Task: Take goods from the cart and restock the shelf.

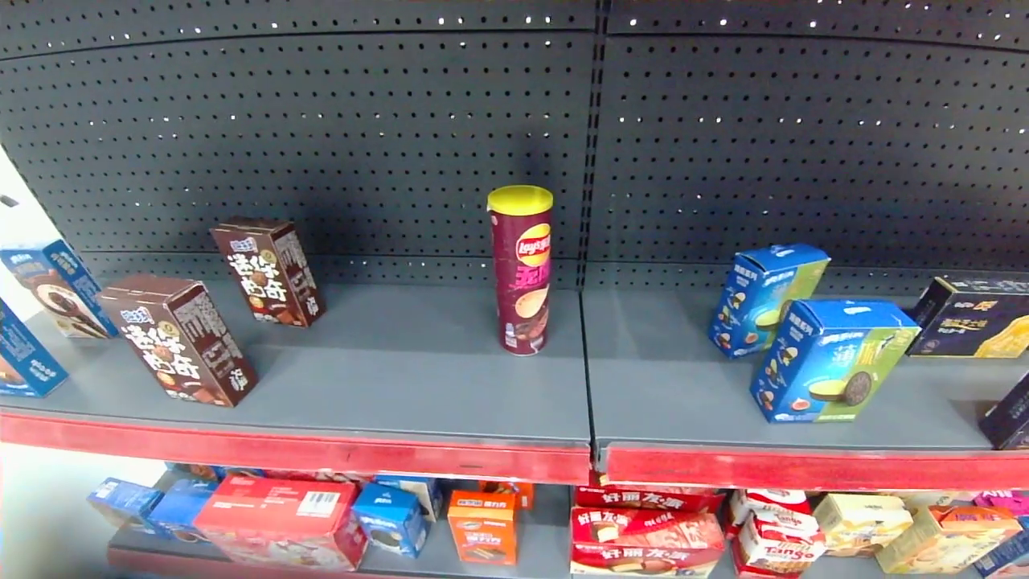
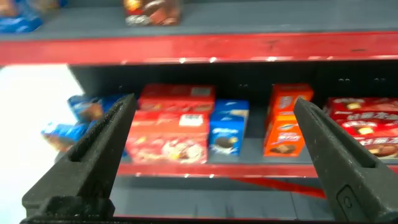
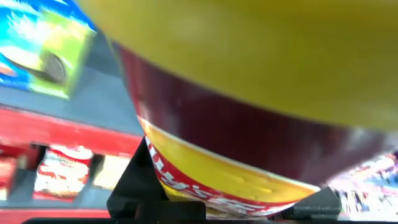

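A maroon chips can [image 1: 521, 270] with a yellow lid stands upright at the middle of the upper grey shelf [image 1: 402, 378]. A second maroon chips can [image 3: 249, 124] with a yellow lid lies close up in the right wrist view, and my right gripper [image 3: 224, 200] is shut on it, its dark fingers [image 3: 138, 190] showing on either side. Behind that can I see the shelf's red front edge [image 3: 56, 127] and a blue-green cookie box [image 3: 46, 50]. My left gripper [image 2: 214, 102] is open and holds nothing, facing the lower shelf's boxes [image 2: 174, 127].
On the upper shelf, two brown boxes [image 1: 189, 338] lean at the left, blue boxes [image 1: 44, 285] at the far left, two blue-green cookie boxes [image 1: 828, 362] and dark boxes [image 1: 969, 318] at the right. Bare shelf lies on both sides of the standing can. The lower shelf [image 1: 450, 555] is crowded with boxes.
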Tool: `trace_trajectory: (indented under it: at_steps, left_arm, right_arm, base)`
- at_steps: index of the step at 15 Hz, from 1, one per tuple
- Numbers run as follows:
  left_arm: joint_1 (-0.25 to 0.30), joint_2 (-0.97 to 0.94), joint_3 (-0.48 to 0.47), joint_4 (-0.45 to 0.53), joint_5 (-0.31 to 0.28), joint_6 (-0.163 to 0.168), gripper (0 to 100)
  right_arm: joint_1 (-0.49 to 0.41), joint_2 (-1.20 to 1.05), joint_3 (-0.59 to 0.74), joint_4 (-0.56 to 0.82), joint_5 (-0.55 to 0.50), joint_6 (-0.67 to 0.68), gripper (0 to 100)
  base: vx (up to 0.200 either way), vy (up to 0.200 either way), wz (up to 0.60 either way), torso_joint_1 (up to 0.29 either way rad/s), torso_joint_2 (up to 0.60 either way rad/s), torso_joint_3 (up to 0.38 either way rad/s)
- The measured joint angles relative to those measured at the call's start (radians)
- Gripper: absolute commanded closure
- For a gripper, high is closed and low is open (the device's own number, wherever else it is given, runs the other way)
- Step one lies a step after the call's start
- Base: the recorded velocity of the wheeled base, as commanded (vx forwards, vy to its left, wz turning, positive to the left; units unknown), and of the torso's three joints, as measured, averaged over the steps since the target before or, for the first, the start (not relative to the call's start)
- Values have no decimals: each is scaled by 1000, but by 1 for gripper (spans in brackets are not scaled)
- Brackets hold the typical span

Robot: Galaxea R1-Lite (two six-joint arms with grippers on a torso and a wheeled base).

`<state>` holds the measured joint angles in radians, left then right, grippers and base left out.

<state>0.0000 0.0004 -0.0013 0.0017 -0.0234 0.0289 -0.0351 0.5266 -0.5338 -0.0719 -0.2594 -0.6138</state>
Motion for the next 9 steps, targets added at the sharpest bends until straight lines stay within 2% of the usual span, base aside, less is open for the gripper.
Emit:
trace_trajectory:
  at_steps: [4, 5, 9]
  left_arm:
    - [-1, 0, 0, 0, 0, -1, 0]
    - [-1, 0, 0, 0, 0, 0, 0]
    - [0, 0, 0, 0, 0, 0, 0]
  right_arm:
    - [-2, -3, -2, -1, -1, -6, 100]
    - [-7, -5, 1, -1, -3, -16, 100]
    - [-12, -21, 13, -1, -9, -29, 100]
  base:
    - [0, 0, 0, 0, 0, 0]
    - [0, 0, -600, -2, 7, 2]
    - [0, 0, 0, 0, 0, 0]
